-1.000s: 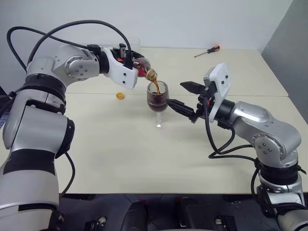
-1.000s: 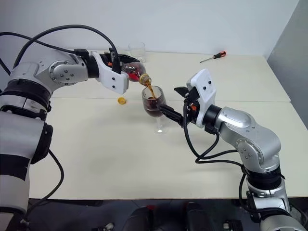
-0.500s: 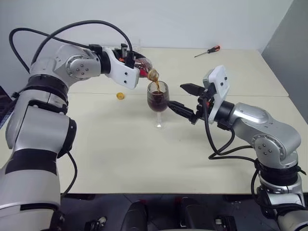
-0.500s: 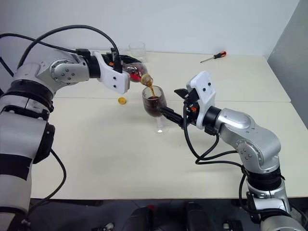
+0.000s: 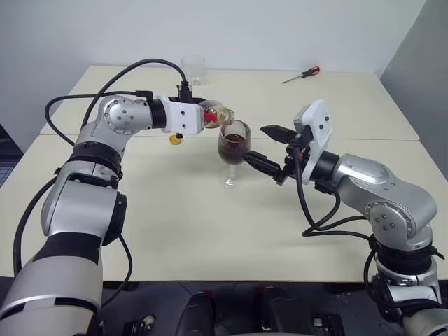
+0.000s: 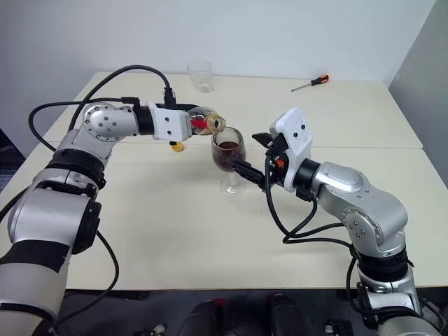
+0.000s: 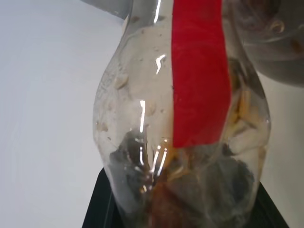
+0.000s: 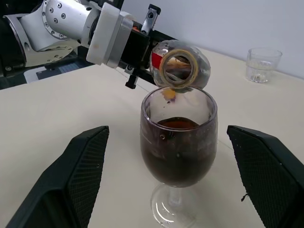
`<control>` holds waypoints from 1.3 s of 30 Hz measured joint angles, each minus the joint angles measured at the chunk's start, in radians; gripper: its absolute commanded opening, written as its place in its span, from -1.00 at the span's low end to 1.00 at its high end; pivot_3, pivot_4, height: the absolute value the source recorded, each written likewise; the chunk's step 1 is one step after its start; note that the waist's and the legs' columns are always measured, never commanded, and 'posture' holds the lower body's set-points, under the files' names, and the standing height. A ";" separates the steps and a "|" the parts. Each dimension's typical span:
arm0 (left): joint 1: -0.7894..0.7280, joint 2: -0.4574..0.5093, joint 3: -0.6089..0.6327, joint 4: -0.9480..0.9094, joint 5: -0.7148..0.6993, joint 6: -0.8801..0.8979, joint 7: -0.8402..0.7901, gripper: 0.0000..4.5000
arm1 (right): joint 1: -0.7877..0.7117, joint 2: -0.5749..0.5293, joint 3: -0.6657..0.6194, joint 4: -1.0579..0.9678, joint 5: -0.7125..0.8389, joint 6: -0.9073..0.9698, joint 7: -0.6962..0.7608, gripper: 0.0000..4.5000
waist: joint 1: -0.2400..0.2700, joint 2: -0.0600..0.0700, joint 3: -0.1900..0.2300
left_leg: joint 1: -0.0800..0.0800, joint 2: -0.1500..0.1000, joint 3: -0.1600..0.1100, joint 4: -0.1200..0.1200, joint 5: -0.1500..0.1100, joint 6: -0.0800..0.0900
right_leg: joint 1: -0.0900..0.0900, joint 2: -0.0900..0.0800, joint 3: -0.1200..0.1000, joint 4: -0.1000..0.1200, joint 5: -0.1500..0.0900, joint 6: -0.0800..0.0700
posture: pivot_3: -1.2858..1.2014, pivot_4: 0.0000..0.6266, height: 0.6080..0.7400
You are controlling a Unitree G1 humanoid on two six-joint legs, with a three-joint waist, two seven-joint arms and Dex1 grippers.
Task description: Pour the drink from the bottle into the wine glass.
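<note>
The bottle (image 6: 204, 121), clamped in the left gripper (image 6: 183, 123), has been lowered to the glass (image 6: 228, 150) rim, nearly drained; pouring seems finished. The right gripper (image 8: 173, 180) is held wide open around the glass, untouching.

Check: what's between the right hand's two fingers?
The wine glass, part full of dark drink, stands between the fingers of the open right hand, touching neither; the right wrist view shows it. The bottle's mouth hangs over its rim.
</note>
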 measured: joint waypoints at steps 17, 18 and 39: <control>0.016 -0.008 0.074 -0.056 -0.096 0.129 -0.061 -0.43 | 0.000 0.001 -0.001 0.000 0.009 0.002 0.000 0.90 | 0.000 0.000 0.000 | 0.000 0.000 0.000 0.000 0.000 0.000 | 0.000 0.000 0.000 0.000 0.000 0.000 | 0.03 -0.52 1.00; 0.020 -0.011 0.075 -0.067 -0.102 0.136 -0.065 -0.43 | 0.000 0.001 -0.001 0.000 0.009 0.002 0.000 0.90 | 0.000 0.000 0.000 | 0.000 0.000 0.000 0.000 0.000 0.000 | 0.000 0.000 0.000 0.000 0.000 0.000 | 0.03 -0.52 1.00; 0.304 -0.029 0.295 -0.478 -0.297 0.685 0.094 -0.43 | 0.053 -0.032 -0.019 -0.066 0.067 0.022 0.003 0.90 | 0.000 0.000 0.000 | 0.001 0.003 -0.001 0.000 0.000 0.000 | 0.000 -0.002 0.001 0.001 0.000 0.000 | 0.03 -0.52 1.00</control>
